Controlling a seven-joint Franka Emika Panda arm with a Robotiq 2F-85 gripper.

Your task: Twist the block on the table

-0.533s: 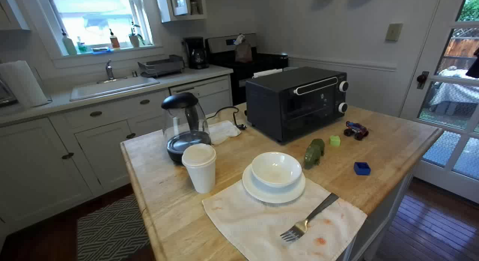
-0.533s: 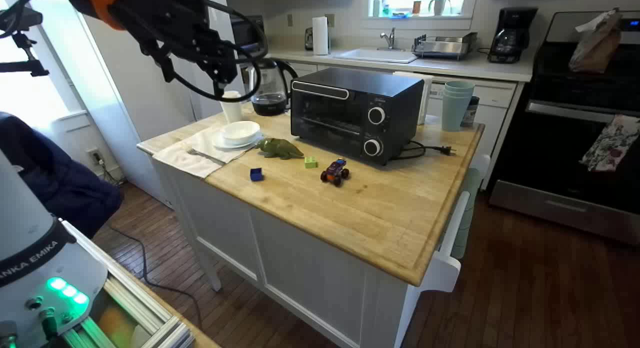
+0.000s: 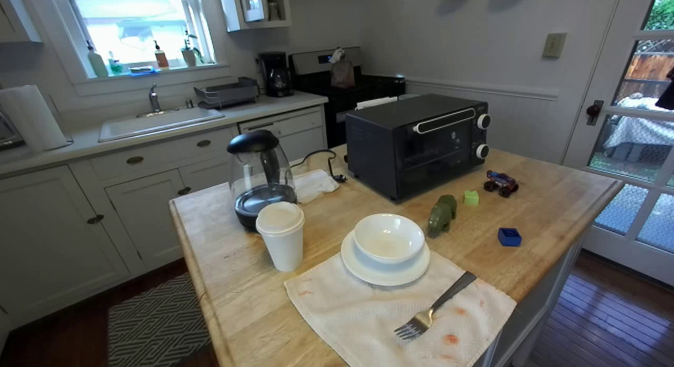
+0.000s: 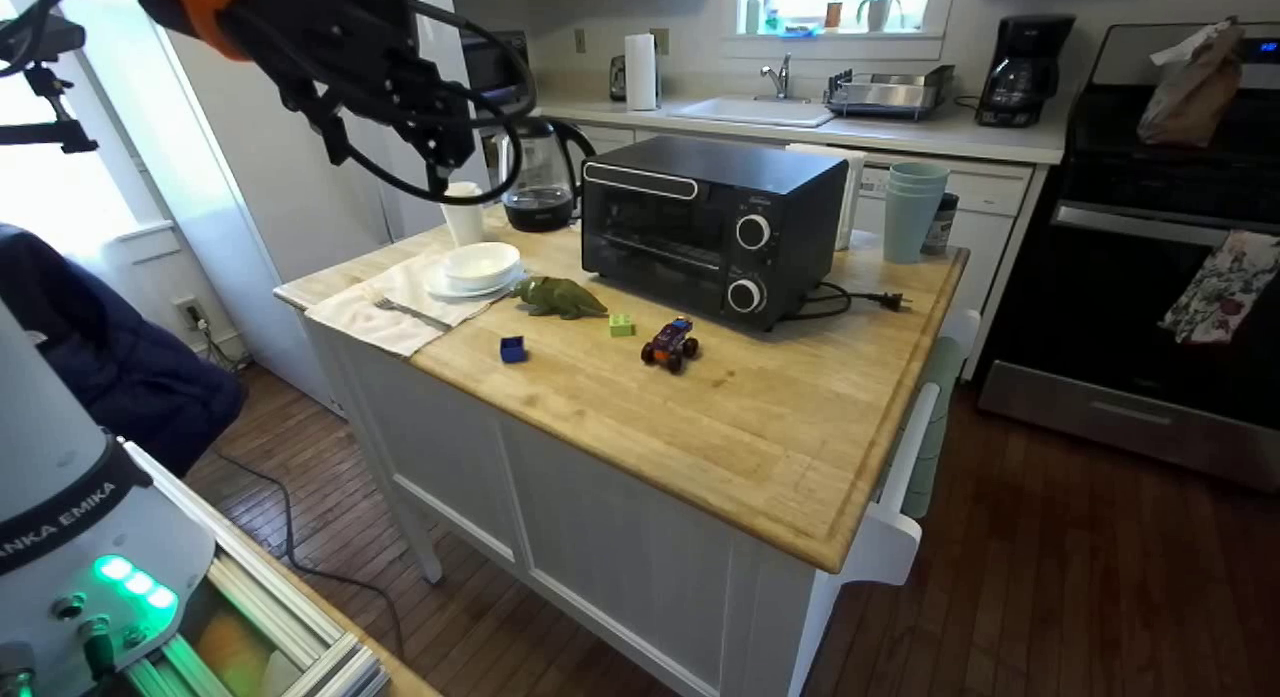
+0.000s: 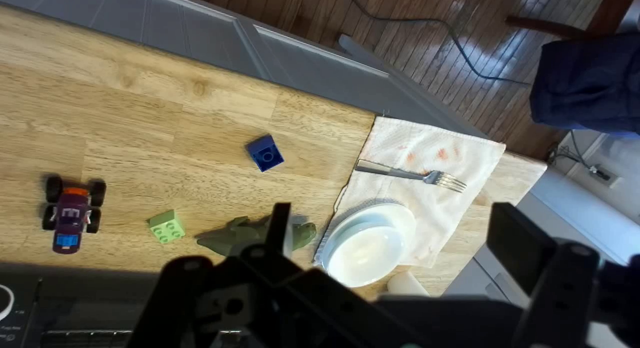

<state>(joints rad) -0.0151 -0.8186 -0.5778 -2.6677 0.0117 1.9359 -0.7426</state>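
The gripper (image 5: pixel 392 220) is hanging well above the table (image 4: pixel 760 417); its fingers (image 5: pixel 522 245) are standing wide apart, holding nothing, and in the wrist view the bowl (image 5: pixel 367 256) is showing between them. Farther out, the block (image 5: pixel 265 152) is lying on the table, apart from the bowl, up and to the left of it in this view. The coming move is probably needing first a sideways travel away from the bowl, and only then a descent. The block is showing its hollow face; its sides are standing aslant to the line between the fingers, looking nearly equal, but at this small size I am hesitating to name a long axis.
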